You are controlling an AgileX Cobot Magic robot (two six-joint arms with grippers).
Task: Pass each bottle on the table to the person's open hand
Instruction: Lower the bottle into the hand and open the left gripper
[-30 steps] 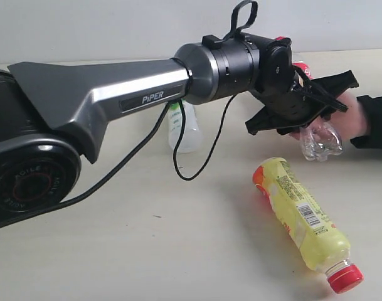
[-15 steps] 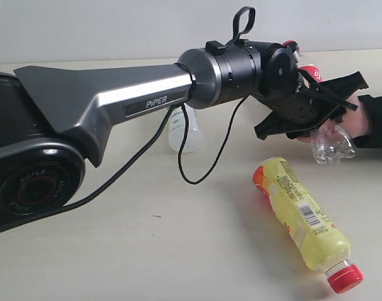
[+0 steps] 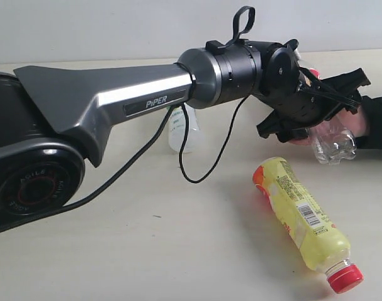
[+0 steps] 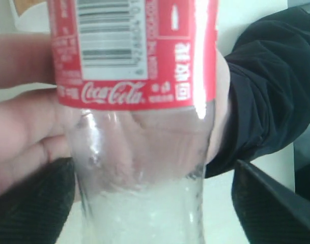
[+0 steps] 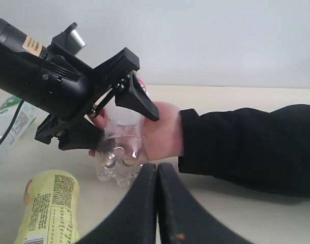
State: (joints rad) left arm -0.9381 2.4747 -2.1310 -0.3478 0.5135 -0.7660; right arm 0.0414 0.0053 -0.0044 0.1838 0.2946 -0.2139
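The clear bottle (image 4: 134, 147) rests in the hand (image 5: 162, 129); left gripper (image 4: 155, 203) jaws stand spread astride it, apparently clear of its sides; right gripper (image 5: 156, 170) closed, empty; yellow bottle (image 3: 302, 219) lies on table (image 3: 115, 251).

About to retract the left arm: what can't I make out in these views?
Top of the Coke bottle: exterior view, mostly behind the left gripper; left wrist view, cut off by the edge.
Fingers of the hand: right wrist view, behind gripper and bottle; its hold is unclear.
Label of the small bottle: exterior view, mostly behind the arm.
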